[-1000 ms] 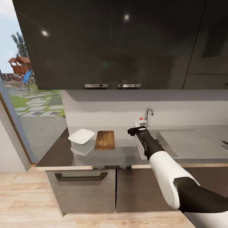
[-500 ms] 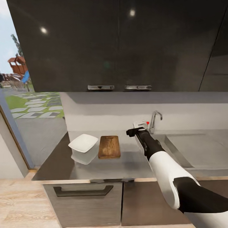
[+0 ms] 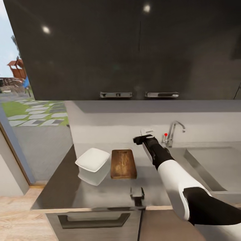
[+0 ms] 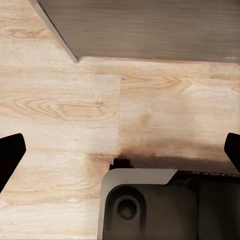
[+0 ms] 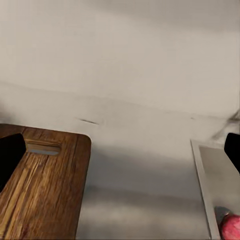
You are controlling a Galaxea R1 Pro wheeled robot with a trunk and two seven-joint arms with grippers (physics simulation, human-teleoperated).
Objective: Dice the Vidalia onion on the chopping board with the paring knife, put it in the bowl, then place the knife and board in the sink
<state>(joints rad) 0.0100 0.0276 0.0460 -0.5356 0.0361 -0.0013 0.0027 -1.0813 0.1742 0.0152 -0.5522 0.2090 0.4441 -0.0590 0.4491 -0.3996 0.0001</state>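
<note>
The white squarish bowl (image 3: 93, 160) stands on the glossy dark countertop (image 3: 63, 190), and the brown chopping board (image 3: 123, 163) lies right beside it. My right gripper (image 3: 142, 138) hovers open above the counter, between the board and the sink (image 3: 214, 167). In the right wrist view the right gripper (image 5: 120, 150) has its fingertips (image 5: 10, 155) wide apart. Below them are the board's slotted end (image 5: 40, 185), the sink's rim (image 5: 202, 175) and the pinkish Vidalia onion (image 5: 231, 226) in the basin. My left gripper (image 4: 120, 150) is open over the floor. The paring knife is out of view.
A chrome tap (image 3: 174, 131) with a red knob (image 3: 165, 135) stands behind the sink. Dark wall cabinets (image 3: 127, 50) hang overhead. Drawer fronts with a handle (image 3: 93, 221) sit below the counter. A window (image 3: 20, 110) is at the left. The left wrist view holds wood floor (image 4: 65, 110) and my base (image 4: 150, 205).
The whole picture has shifted: the camera moved closer to the counter, so bowl, board and tap sit lower and further right. My right arm keeps its pose in the view.
</note>
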